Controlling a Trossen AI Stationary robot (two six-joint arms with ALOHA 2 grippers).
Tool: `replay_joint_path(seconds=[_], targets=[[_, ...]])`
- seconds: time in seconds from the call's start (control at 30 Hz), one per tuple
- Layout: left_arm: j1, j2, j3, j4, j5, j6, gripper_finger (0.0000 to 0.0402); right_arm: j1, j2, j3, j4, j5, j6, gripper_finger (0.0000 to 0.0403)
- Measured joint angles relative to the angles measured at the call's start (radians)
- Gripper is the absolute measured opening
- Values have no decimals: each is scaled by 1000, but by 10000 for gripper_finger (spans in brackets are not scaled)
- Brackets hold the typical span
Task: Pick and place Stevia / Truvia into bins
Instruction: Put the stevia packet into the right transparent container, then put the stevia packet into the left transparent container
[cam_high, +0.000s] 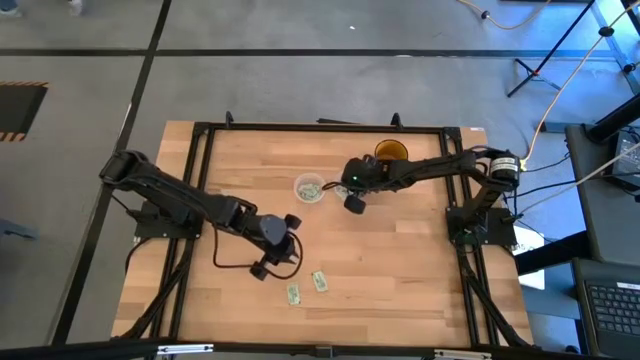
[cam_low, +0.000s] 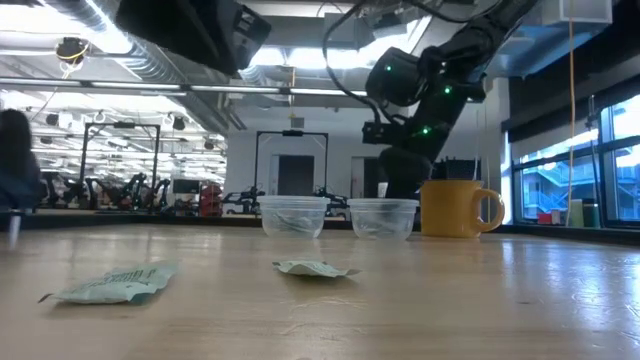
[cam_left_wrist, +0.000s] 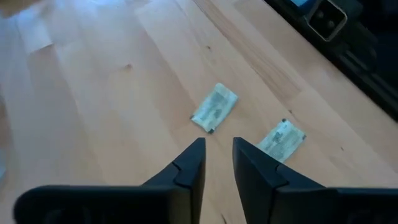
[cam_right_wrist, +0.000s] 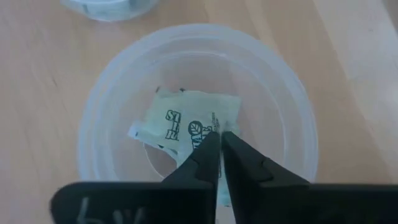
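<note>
Partly done. Sachets already in both cups (cam_low: 293, 215) (cam_right_wrist: 198, 118). Right gripper (cam_right_wrist: 220, 138) over one cup, fingers nearly closed, a sachet seen between them. Left gripper (cam_left_wrist: 217, 155) narrowly open, empty, hovering near two sachets (cam_left_wrist: 214, 107) (cam_left_wrist: 281, 139) left on table (cam_high: 400, 290).
</note>
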Motion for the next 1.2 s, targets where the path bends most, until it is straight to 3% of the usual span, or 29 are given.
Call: replay_joint_path(seconds=[0.23, 0.5, 0.7, 0.93, 1.2], targets=[[-47, 116, 0, 80, 1, 88, 103, 0, 0, 1, 50, 0, 3, 73], [-90, 217, 0, 134, 11, 21, 98, 0, 0, 46, 47, 1, 9, 111], [-105, 304, 0, 195, 15, -32, 99, 0, -1, 90, 48, 2, 10, 115], [-106, 390, 0, 235, 99, -107, 88, 16, -2, 99, 44, 2, 10, 115], [-105, 430, 1, 238, 96, -105, 82, 37, -2, 99, 15, 2, 7, 115]])
